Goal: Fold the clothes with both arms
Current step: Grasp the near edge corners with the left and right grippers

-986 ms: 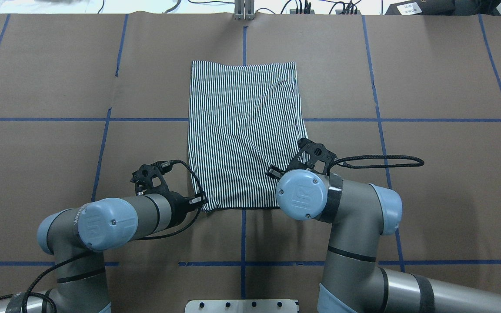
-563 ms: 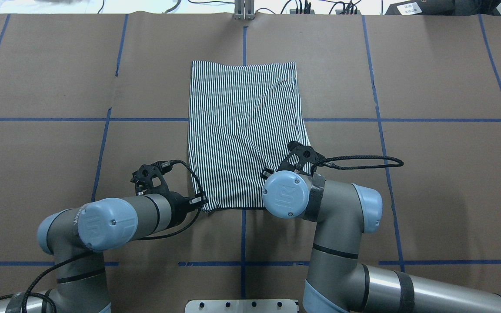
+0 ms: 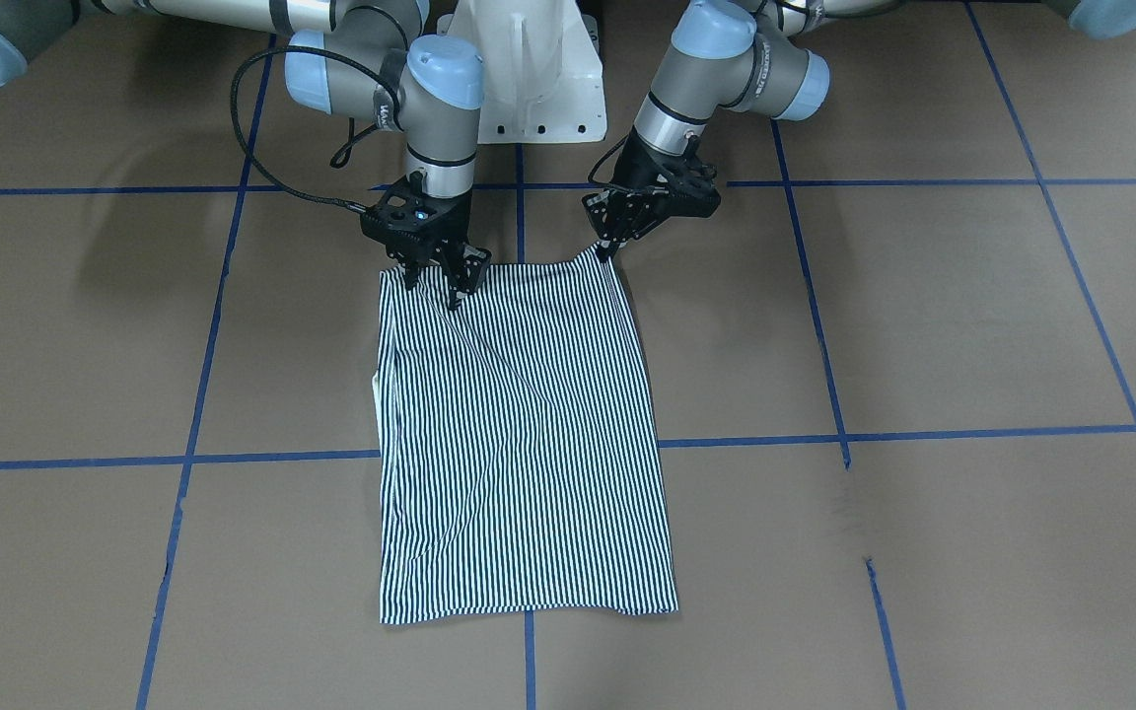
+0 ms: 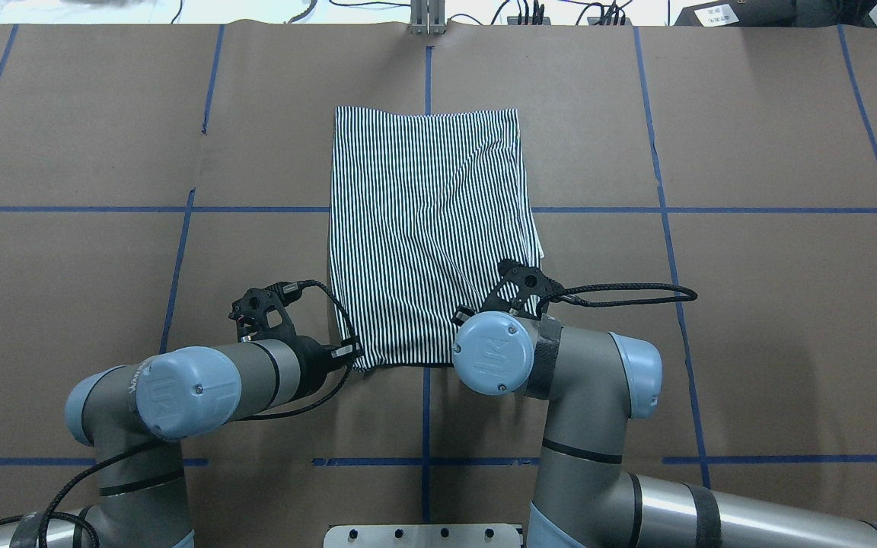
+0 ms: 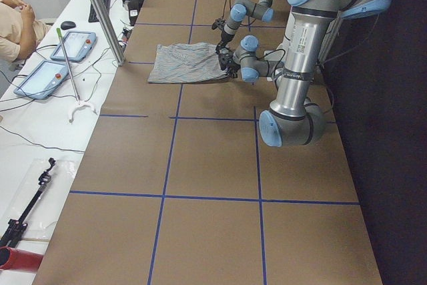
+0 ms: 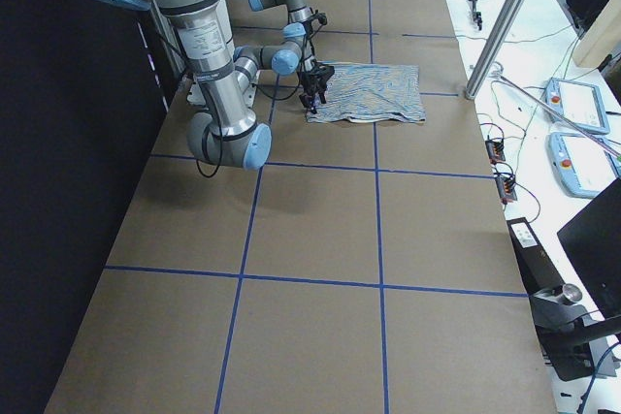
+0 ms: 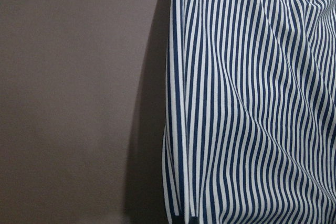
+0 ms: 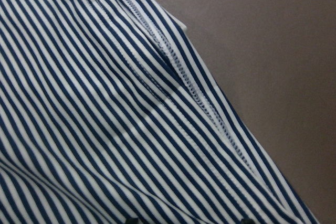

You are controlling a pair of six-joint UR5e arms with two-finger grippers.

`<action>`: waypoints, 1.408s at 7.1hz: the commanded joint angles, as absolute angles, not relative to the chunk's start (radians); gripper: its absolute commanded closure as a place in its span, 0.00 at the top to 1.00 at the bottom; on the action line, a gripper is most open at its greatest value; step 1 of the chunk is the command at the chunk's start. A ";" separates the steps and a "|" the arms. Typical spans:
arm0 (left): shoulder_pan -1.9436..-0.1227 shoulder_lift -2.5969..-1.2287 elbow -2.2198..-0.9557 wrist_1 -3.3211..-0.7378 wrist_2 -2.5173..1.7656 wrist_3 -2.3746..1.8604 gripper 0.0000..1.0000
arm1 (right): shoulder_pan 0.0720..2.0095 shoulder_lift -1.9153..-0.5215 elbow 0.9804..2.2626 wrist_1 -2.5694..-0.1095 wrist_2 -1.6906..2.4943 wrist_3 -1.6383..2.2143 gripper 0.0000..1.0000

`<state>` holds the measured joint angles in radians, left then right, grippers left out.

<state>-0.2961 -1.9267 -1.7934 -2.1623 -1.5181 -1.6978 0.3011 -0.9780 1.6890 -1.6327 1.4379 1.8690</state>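
Note:
The clothes are one navy-and-white striped shirt [image 4: 427, 228], folded to a long rectangle flat on the brown table [image 3: 923, 325]. My left gripper [image 3: 605, 251] is shut on the shirt's near left corner [image 4: 358, 358], which rises slightly off the table. My right gripper [image 3: 433, 286] stands open, fingers pointing down and touching the cloth at the near right corner. In the overhead view its fingers are hidden under the right arm's wrist [image 4: 493, 354]. The right wrist view shows a stitched hem [image 8: 184, 82] lying flat; the left wrist view shows the shirt's layered side edge [image 7: 176, 129].
The white pedestal base [image 3: 529, 69] stands between the arms. Blue tape lines [image 4: 103, 209] grid the table. A metal post [image 5: 100, 11] rises at the far edge, and a seated person [image 5: 17, 25] and tablets [image 5: 67, 45] are beyond it on a white bench.
My right arm has moved left and toward the robot, bringing its gripper over the shirt's near right corner. The left arm and the shirt have stayed still.

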 commanded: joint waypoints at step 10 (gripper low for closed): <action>-0.302 -1.911 -2.031 -1.953 -1.572 -1.669 0.00 | 0.302 -1.005 1.893 -1.708 1.439 1.825 0.00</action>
